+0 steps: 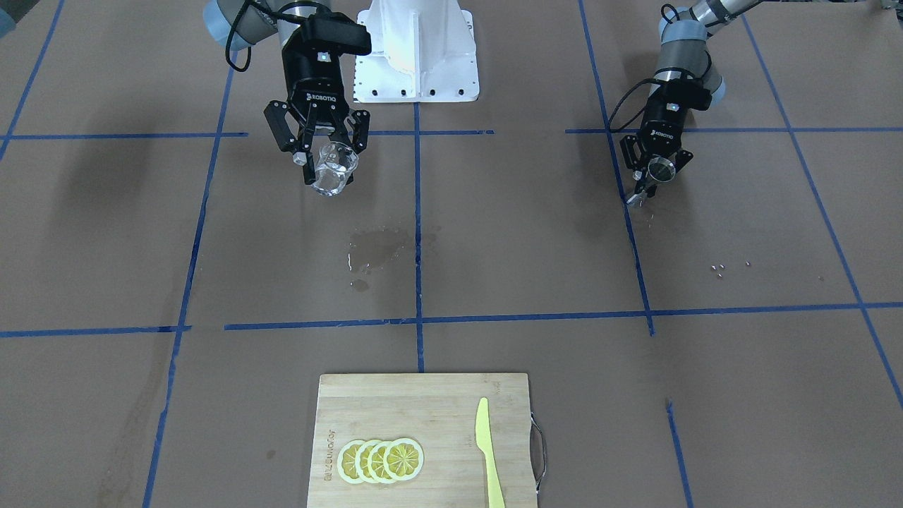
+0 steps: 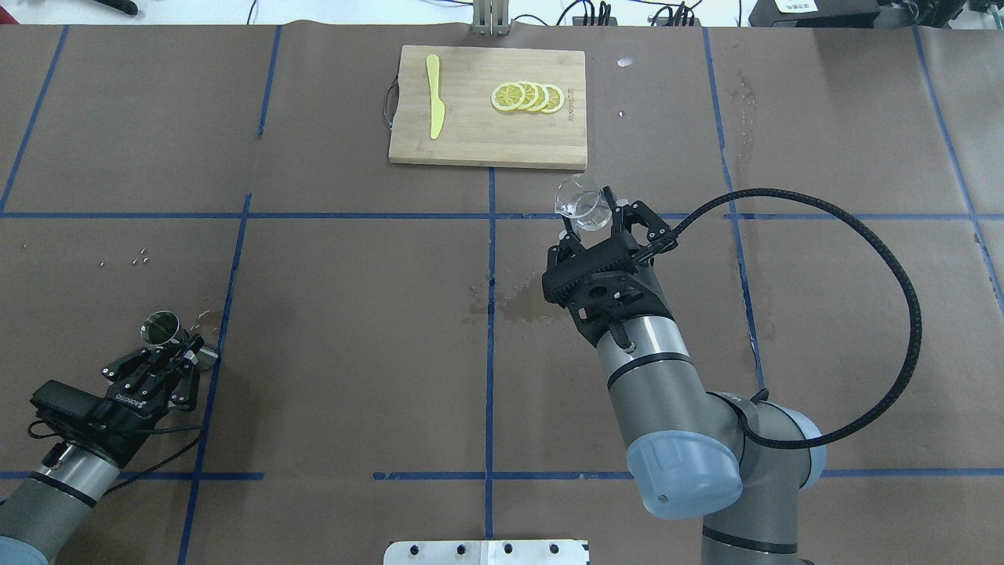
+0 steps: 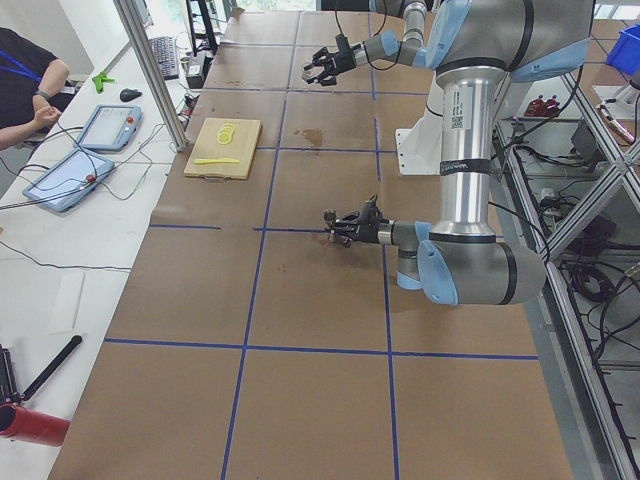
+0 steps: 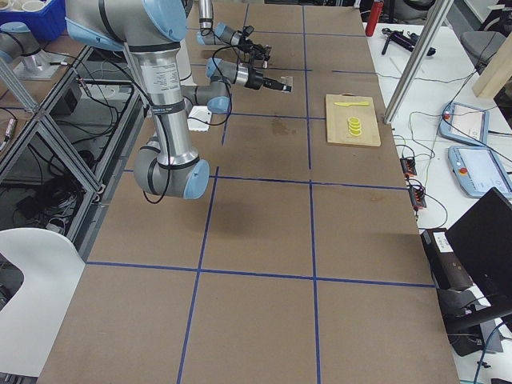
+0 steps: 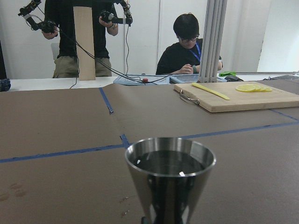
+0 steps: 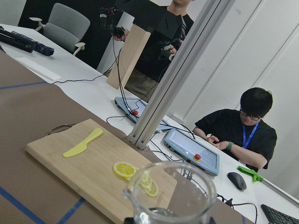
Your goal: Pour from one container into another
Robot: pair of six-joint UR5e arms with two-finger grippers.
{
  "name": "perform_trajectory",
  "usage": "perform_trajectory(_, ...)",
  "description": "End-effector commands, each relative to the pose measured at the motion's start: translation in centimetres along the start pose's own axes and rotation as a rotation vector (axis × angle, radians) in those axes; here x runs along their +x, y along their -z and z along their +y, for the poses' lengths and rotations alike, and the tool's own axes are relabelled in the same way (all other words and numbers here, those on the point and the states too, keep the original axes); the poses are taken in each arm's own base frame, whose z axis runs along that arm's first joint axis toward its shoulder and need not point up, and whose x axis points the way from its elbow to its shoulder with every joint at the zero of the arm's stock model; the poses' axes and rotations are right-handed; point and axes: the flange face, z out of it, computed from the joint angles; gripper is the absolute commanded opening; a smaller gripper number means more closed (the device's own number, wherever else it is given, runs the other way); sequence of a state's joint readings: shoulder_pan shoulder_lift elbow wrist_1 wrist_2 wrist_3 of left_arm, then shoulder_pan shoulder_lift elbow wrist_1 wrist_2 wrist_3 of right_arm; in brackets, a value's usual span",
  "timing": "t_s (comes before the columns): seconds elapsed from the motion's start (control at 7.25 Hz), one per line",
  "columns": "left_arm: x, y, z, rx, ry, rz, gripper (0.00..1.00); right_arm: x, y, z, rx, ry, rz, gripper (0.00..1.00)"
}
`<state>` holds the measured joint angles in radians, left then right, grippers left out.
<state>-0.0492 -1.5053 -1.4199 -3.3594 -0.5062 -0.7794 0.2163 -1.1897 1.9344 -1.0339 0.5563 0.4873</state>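
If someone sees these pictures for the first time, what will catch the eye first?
The right hand holds a clear glass pitcher raised in the air, and the left hand, far off on the other side, grips a small steel cup. A wet patch darkens the middle of the table. At its far edge lies a cutting board with lemon slices and a yellow knife.

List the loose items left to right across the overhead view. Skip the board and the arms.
steel cup → knife → lemon slices → glass beaker
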Motion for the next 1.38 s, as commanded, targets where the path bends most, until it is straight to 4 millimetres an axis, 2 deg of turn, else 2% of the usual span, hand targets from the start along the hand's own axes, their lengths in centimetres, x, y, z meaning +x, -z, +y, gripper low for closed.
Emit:
perform_trajectory(0.0,0.08,-0.02,-0.02,0.001,0.001,0.001,0.06,-0.01,0.00,-0.05,0.001,-0.001,0.001,0.00)
perform_trajectory(0.28,-0.05,0.01,0.03,-0.001,-0.006,0.000,0.10,-0.01,0.00,-0.05,0.001,-0.001,0.001,0.00)
perform_trajectory(0.83,-0.20,-0.03,0.27,-0.003,-0.016,-0.003,0.33,-0.02,0.00,-0.04,0.000,0.000,-0.001,0.00)
perform_trajectory(1.24,-0.15,-0.02,0.21,-0.002,-0.013,-0.001,0.40,0.00,0.05,-0.19,0.002,-0.004,0.000,0.00)
